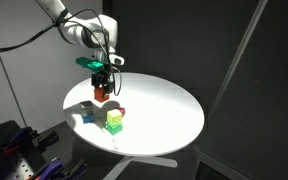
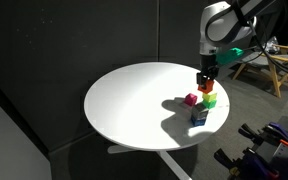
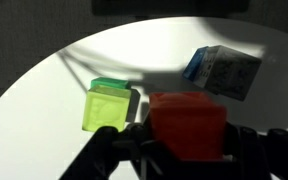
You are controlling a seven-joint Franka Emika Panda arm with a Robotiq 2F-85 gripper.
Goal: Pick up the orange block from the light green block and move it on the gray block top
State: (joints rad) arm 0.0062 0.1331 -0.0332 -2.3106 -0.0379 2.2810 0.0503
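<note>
My gripper (image 3: 187, 150) is shut on the orange block (image 3: 187, 125) and holds it in the air above the round white table. The gripper (image 1: 102, 88) and the orange block (image 1: 102, 96) show in both exterior views, where the block (image 2: 206, 87) hangs just over the other cubes. The light green block (image 3: 108, 110) stands on a darker green cube above and to the left of the jaws in the wrist view. It also shows in an exterior view (image 1: 114, 124). The gray block (image 3: 232, 75) lies at the upper right, on top of a blue cube (image 3: 193, 67).
A magenta cube (image 2: 191, 99) sits on the table (image 2: 134, 100) beside the cluster. The cubes stand near the table's edge. A dark curtain hangs behind the table, and cluttered equipment (image 2: 269, 135) stands on the floor close by.
</note>
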